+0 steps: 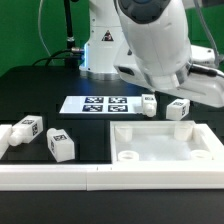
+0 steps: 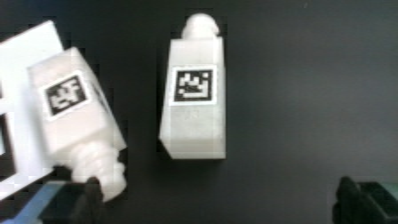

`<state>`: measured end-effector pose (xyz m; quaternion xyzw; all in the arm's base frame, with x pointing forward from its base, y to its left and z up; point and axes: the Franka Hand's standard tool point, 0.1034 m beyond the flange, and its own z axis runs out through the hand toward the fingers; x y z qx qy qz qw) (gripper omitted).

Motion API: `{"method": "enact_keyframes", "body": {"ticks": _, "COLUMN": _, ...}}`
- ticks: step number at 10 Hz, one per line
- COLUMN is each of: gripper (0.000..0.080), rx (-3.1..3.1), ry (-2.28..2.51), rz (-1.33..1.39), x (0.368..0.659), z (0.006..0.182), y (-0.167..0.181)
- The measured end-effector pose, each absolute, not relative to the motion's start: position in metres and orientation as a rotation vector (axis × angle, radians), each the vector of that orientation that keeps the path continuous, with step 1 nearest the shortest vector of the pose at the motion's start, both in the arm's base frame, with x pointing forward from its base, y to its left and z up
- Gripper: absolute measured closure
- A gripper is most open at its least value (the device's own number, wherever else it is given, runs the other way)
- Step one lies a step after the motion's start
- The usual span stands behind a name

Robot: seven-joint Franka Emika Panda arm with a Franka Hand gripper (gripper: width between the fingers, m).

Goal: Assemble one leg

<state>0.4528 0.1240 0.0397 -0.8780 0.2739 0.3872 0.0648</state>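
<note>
Claw (image 2: 214, 192) spread and empty above a leg (image 2: 196, 95) lying on the black counter (image 2: 302, 80), at three o'clock of the marker board (image 1: 100, 104) and twelve o'clock of the panel (image 1: 165, 147): grasping and fitting are yet to come.

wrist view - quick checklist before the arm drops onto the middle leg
1. Gripper jaws open: ok, wide apart and holding nothing.
2. Small stubby white plastic leg free to take: ok, it lies on the black table with its tag up and nothing touching it.
3. Jaws either side of that leg: not ok, it lies short of them, untouched.
4. Room beside it: not ok, a second white tagged leg ends close to one fingertip and may get bumped.
5. Height above the table: still above it, not yet down.
6. Large flat white square panel ready: ok, flat, nothing on it.
</note>
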Motion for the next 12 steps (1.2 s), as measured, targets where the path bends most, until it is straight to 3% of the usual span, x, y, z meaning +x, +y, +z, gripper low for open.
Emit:
{"method": "enact_keyframes", "body": {"ticks": 4, "gripper": 0.0150, "rx": -2.652, "ry": 0.792, "rz": 1.206, "x": 0.438, "z": 0.028, "y": 0.141}}
{"method": "enact_keyframes", "body": {"ticks": 12, "gripper": 0.0150, "rx": -2.629, "ry": 0.801, "rz": 1.212, "x": 0.433, "z": 0.020, "y": 0.129}}
